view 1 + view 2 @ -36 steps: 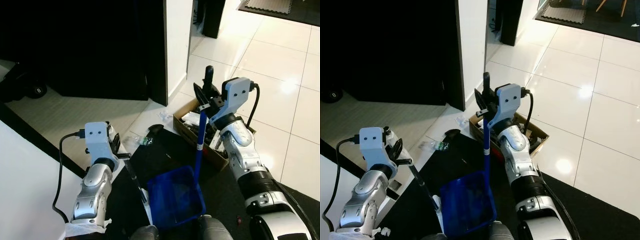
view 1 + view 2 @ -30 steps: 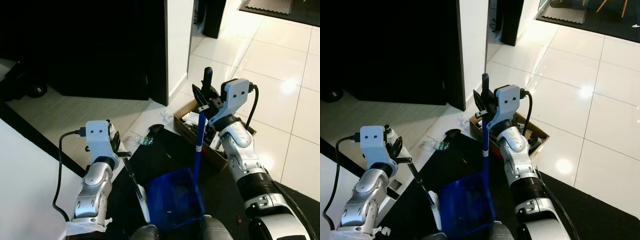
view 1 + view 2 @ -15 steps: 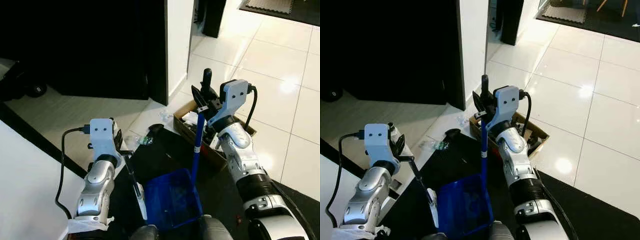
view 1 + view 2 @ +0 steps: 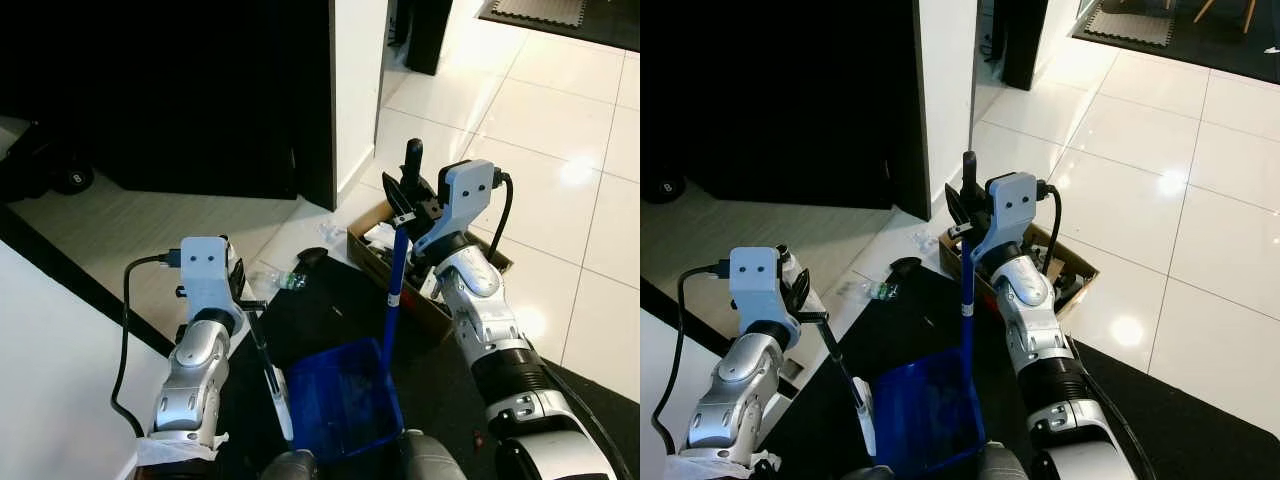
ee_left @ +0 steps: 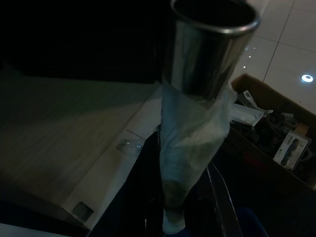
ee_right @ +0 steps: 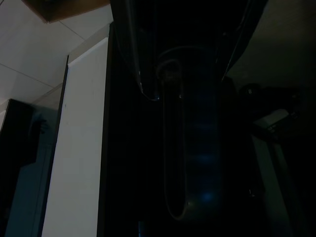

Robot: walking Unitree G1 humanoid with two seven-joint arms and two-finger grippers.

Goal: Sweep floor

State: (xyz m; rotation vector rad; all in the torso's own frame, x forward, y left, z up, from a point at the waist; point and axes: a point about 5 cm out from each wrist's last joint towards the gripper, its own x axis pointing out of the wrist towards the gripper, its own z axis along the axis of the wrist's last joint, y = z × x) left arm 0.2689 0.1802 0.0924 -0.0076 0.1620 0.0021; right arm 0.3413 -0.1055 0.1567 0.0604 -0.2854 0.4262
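Gripping blue dustpan pole (image 4: 393,290), glossy tile floor (image 4: 560,110).

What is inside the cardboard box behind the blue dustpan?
The cardboard box holds jumbled small items, including white packaging and dark objects. The right gripper and arm cover much of it, so the rest cannot be seen.

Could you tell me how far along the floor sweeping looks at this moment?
Underway. The right gripper holds the blue dustpan by its handle on the black mat; the left gripper holds the brush beside it. Left: litter on the tiles near the cardboard box.
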